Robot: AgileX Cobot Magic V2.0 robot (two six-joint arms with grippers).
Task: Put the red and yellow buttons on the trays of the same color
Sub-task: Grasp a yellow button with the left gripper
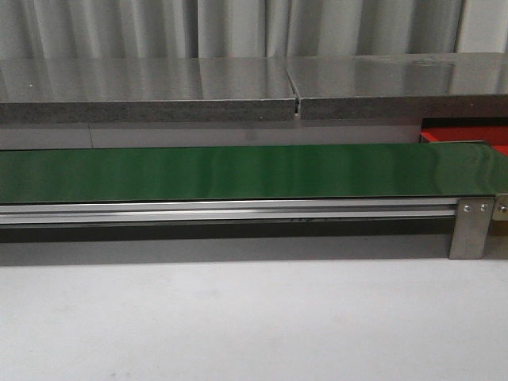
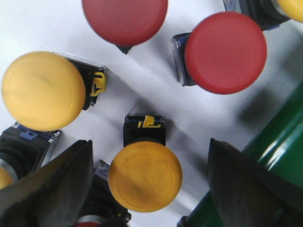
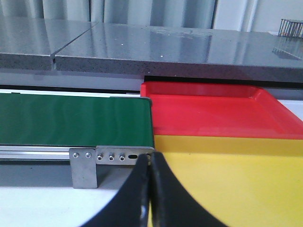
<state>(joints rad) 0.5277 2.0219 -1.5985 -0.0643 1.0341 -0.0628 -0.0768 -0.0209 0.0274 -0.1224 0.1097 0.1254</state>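
Left gripper (image 2: 147,189) hangs spread wide around a yellow button (image 2: 145,176), with red buttons (image 2: 225,52) at its twelve and one o'clock. Right gripper (image 3: 150,198) is pressed together, empty. Red tray (image 3: 213,113) and yellow tray (image 3: 236,179) look bare: sorting barely begun, I'd say.

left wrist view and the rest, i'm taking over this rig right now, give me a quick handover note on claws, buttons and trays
Left claw: open, hanging over a cluster of buttons on the white surface, fingers either side of a yellow button. Nothing gripped.
Right claw: shut, empty, facing the trays.
Buttons: a second yellow button and two red buttons lie close by; more show only in part at the picture's edges.
Trays: red tray at the end of the green belt, yellow tray in front of it. No button shows on either.
Done: nothing visible. Left: apparently all the sorting, likely starting with the yellow button between the fingers.
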